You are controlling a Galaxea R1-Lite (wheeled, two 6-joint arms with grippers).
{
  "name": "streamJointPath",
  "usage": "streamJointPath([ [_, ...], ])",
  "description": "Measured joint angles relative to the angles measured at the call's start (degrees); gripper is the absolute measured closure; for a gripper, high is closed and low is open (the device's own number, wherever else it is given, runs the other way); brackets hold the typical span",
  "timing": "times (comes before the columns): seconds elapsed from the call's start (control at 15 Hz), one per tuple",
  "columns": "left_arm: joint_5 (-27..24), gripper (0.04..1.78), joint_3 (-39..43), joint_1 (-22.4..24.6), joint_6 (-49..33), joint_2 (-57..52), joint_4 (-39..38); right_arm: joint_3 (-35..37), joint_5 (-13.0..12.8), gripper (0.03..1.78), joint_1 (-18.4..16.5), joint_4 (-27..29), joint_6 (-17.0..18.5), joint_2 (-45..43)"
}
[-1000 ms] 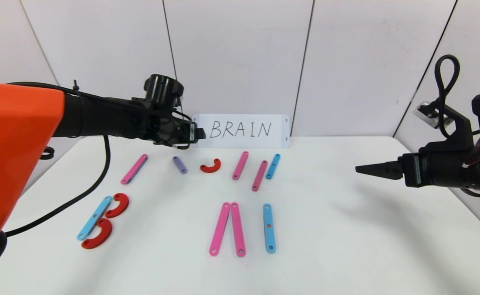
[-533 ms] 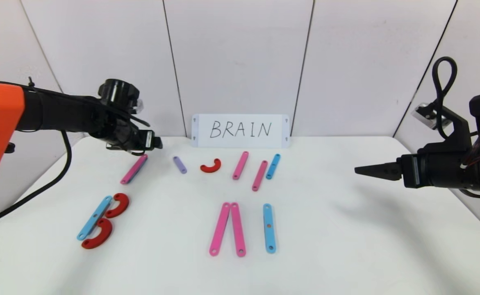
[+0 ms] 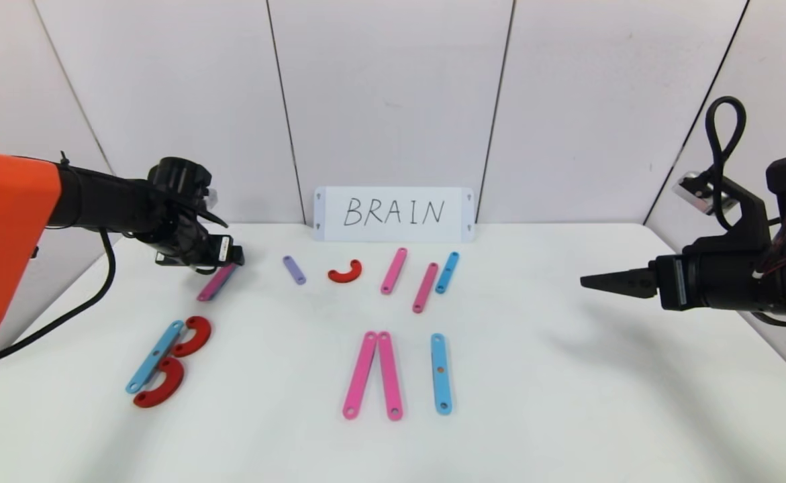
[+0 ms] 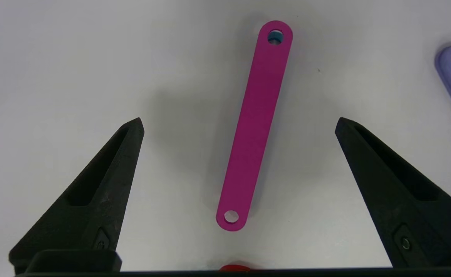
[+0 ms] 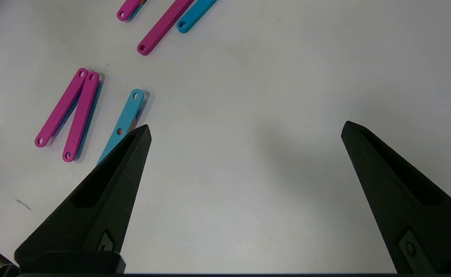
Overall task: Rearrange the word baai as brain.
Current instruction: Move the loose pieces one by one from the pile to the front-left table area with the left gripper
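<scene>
From my remote seat: left gripper point(image 3: 231, 257) hovers over the far-left part of the white table point(image 3: 567, 402), directly above the upper end of a lone pink strip point(image 3: 213, 285); in the left wrist view its fingers point(image 4: 106, 181) stand spread wide on either side of that strip point(image 4: 254, 127), released and gripping nothing (a bit of blue shows through the strip's far hole, so something blue seems to lie under it). Right gripper point(image 3: 607, 280) hangs in the air over the right side of the table, well apart from every piece, fingers point(image 5: 109, 188) likewise spread and empty. The letter pieces lie scattered in two rough rows. Near row: a blue strip point(image 3: 154, 356) with two red curves point(image 3: 191, 336) touching it, forming a B at near left; two pink strips point(image 3: 372, 374) meeting at their far ends like an A without its bar; a single blue strip point(image 3: 440, 373) just beside them. Far row: the short purple strip point(image 3: 294, 270), a loose red curve point(image 3: 346, 272), two more pink strips point(image 3: 393, 271) and a short blue one point(image 3: 446, 272). The white card point(image 3: 394, 214) reading BRAIN stands against the back wall.
</scene>
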Motion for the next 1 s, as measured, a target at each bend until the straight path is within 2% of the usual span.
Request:
streamJointPath([
  [0.27, -0.2, 0.11, -0.3, 0.5, -0.4, 2.8, -0.5, 0.1, 0.0, 0.08, 0.0, 0.0, -0.1, 0.1],
  [0.4, -0.3, 0.23, -0.5, 0.5, -0.5, 3.4, -0.5, 0.1, 0.0, 0.08, 0.0, 0.0, -0.1, 0.2],
  [0.53, -0.5, 0.45, -0.5, 0.5, -0.5, 3.6, -0.5, 0.1, 0.0, 0.08, 0.0, 0.0, -0.2, 0.3],
  [0.87, -0.5, 1.32, -0.1, 0.4, -0.6, 3.6, -0.4, 0.1, -0.1, 0.08, 0.1, 0.0, -0.2, 0.3],
  [1.0, -0.6, 1.51, 0.0, 0.4, -0.6, 3.6, -0.3, 0.1, -0.1, 0.08, 0.1, 0.0, -0.2, 0.3],
])
